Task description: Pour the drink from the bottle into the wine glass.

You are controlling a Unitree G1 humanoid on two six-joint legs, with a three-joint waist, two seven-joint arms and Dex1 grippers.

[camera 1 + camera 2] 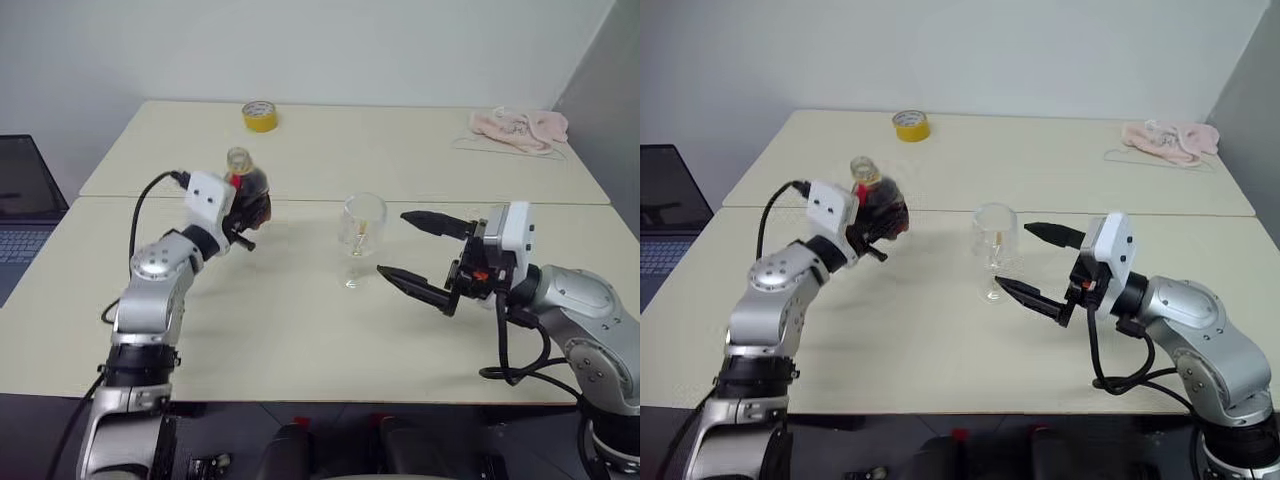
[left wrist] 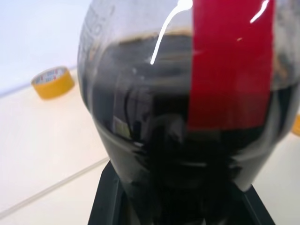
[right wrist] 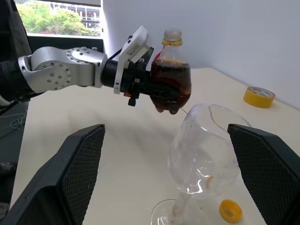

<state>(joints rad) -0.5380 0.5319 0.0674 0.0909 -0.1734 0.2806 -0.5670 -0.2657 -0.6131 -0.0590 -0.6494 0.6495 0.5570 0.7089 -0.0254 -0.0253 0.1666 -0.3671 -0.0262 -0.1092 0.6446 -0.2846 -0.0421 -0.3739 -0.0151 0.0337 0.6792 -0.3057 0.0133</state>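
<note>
Bottle (image 2: 187,117) cut off at top and base in left wrist view; left gripper's fingers (image 2: 105,197) mostly hidden behind it; wine glass (image 3: 206,159) foot cropped in right wrist view.

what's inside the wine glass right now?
The wine glass looks empty, no drink pooled in its bowl. A yellow cap lies on the table behind it, showing through the glass in head views.

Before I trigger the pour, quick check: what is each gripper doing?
Left gripper: shut on the bottle, lifted off the table.
Right gripper: open, holding nothing, fingertips just short of the wine glass.
</note>
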